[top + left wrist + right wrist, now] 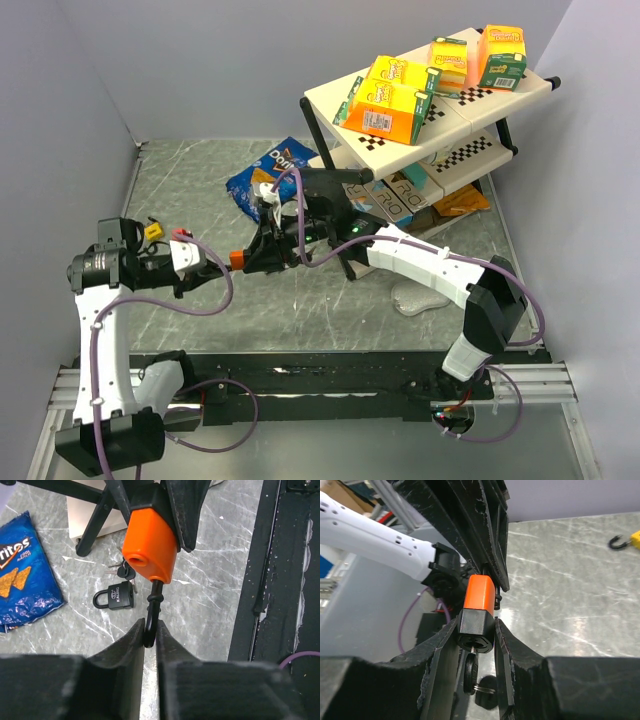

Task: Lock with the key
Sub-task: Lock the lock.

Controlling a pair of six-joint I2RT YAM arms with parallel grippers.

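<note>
An orange padlock point(237, 260) with a black keyed end is held in the air between both grippers. My left gripper point(150, 630) is shut on its black shackle point(153, 605); the orange body point(150, 545) points away from it. My right gripper point(476, 627) is shut on the padlock's black end point(476, 622). A black-headed key point(470, 672) sits in the keyhole, and a ring with a second key point(489, 694) hangs from it. In the top view my left gripper point(218, 264) and right gripper point(262, 250) meet at the padlock.
A black padlock point(116, 596) with keys point(123, 572) lies on the marble table under the grippers. A blue Doritos bag point(265, 180) lies behind. A yellow padlock point(153, 231) lies at the left. A two-tier shelf point(520, 100) with boxes stands at the back right.
</note>
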